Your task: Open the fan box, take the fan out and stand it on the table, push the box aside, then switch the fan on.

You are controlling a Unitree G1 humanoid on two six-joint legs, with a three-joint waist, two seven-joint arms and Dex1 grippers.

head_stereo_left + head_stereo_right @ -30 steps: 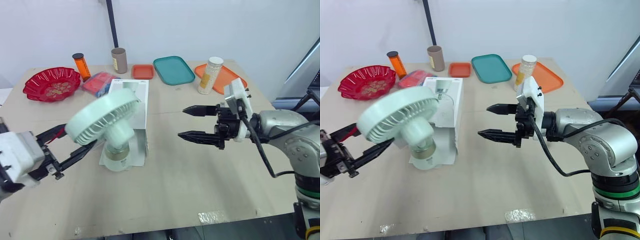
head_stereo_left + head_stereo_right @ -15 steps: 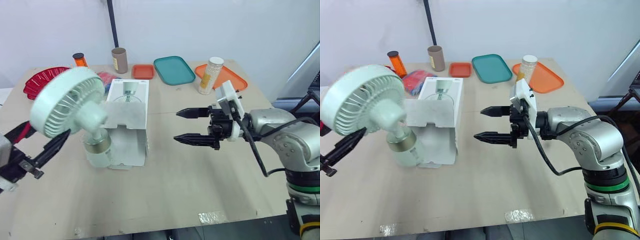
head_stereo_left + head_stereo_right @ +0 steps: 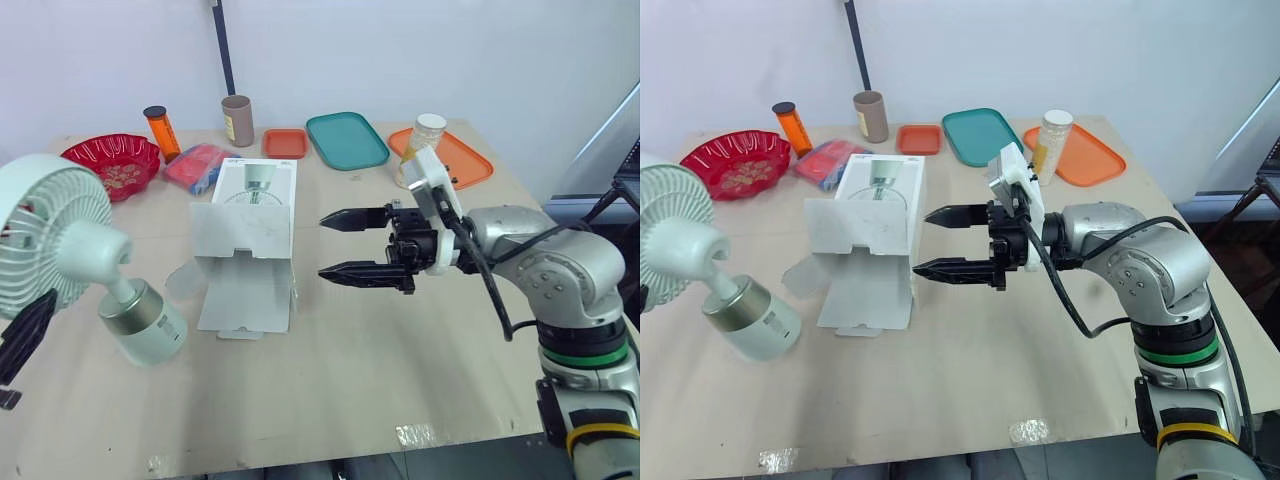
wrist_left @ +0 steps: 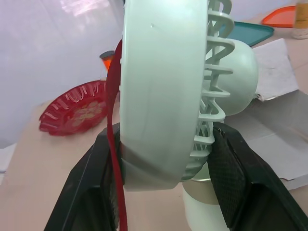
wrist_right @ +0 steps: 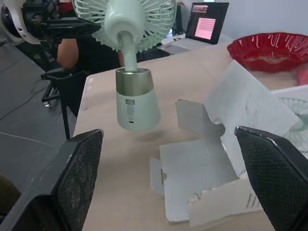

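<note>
The pale green fan (image 3: pixel 60 235) hangs tilted at the table's left, its round base (image 3: pixel 145 326) low over the tabletop; I cannot tell if it touches. My left gripper (image 4: pixel 166 187) is shut on the fan's grille head, with one black finger (image 4: pixel 96 192) on each face. The white fan box (image 3: pixel 250 240) lies open on the table beside the fan, its flaps spread toward me and nothing inside. My right gripper (image 3: pixel 322 246) is open, level with the box's right side and a short gap from it.
Along the far edge stand a red bowl (image 3: pixel 110 165), an orange bottle (image 3: pixel 160 130), a cardboard tube (image 3: pixel 237 120), a small orange tray (image 3: pixel 286 143), a teal tray (image 3: pixel 347 140) and a white bottle (image 3: pixel 420 150) by an orange tray (image 3: pixel 465 158). A red and blue packet (image 3: pixel 198 165) lies to the left of the box's far end.
My left gripper has carried the fan leftward away from the box. My right gripper has moved left toward the box and stays open.
</note>
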